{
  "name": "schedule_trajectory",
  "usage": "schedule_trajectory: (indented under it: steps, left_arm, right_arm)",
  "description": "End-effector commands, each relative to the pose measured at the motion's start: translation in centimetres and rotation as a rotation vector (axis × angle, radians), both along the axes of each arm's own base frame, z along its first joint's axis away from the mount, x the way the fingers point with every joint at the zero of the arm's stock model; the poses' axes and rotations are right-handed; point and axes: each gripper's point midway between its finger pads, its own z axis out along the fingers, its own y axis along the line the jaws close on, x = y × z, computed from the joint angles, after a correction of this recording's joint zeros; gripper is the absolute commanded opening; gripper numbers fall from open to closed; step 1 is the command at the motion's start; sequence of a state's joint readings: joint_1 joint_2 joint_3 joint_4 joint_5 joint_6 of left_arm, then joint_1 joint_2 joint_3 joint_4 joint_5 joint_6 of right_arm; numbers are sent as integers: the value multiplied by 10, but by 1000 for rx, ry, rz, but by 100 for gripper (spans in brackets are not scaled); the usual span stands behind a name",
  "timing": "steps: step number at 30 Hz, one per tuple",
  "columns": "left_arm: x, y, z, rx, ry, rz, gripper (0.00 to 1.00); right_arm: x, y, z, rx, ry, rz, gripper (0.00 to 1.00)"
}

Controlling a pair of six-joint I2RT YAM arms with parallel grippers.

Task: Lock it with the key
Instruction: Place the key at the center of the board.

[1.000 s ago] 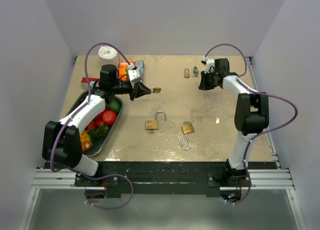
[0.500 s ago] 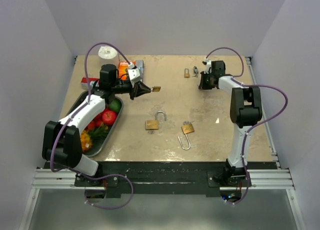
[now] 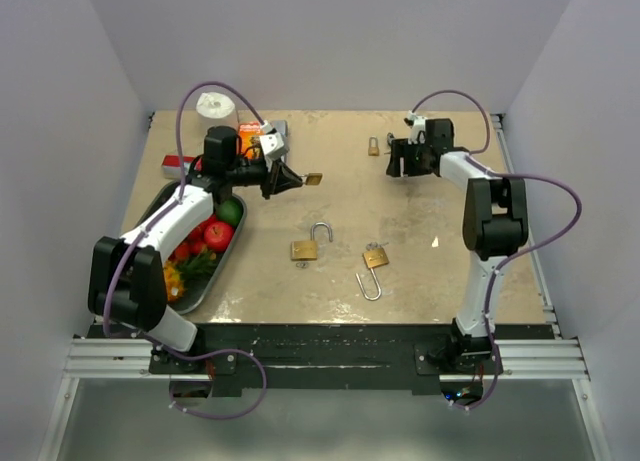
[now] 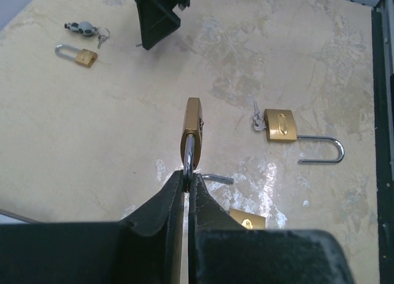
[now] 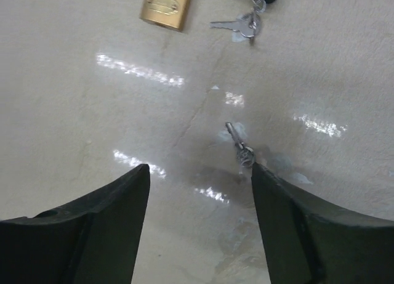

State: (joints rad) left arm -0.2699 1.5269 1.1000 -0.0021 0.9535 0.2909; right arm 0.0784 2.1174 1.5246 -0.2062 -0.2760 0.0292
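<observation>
Left jaws gripped the brass padlock [image 4: 192,127] by its shackle above the table [image 4: 74,130]; right jaws stood open over the flat-lying key [image 5: 238,145], likely light, stiff, slippery: best pinched at its head

The left gripper [image 4: 189,176], black fingers pressed together, pinches the steel shackle of a brass padlock [image 4: 192,127] held edge-on above the mottled beige tabletop [image 4: 92,124]. To its right lies a second brass padlock [image 4: 282,125], shackle swung open, a small silver key [image 4: 256,121] at its body. A smaller closed brass padlock [image 4: 86,57] lies far off.
</observation>
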Motion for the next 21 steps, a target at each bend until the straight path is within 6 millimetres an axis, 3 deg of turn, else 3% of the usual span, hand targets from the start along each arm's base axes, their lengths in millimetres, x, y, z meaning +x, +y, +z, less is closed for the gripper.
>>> schedule_trajectory:
  steps: [1,3,8,11,12,13,15,17,18,21]
  left_arm:
    - [9,-14,8,-14,168,25,0]
    - [9,-20,11,-39,263,21,0]
    - [16,-26,9,-88,362,51,0]
    - [19,-30,14,-118,415,59,0]
    - [21,-32,13,-126,456,59,0]
    - [20,-33,13,-131,480,54,0]
    - [22,-36,12,-144,548,66,0]
    - [21,-38,11,-150,601,63,0]
    - [22,-39,9,-159,649,69,0]
    - [17,-42,10,-167,693,53,0]
  right_arm:
    - [-1,34,109,44,-295,218,80]
    - [-7,47,128,35,-350,280,86]
    - [-20,75,169,22,-466,402,87]
    - [-43,104,200,14,-579,528,87]
    - [-53,118,198,-12,-620,597,88]
    - [-65,124,215,-27,-677,637,88]
    - [-86,144,213,-81,-745,764,88]
    - [-101,153,223,-140,-829,842,88]
    - [-112,162,215,-149,-833,884,88]
    - [-133,176,217,-184,-905,966,89]
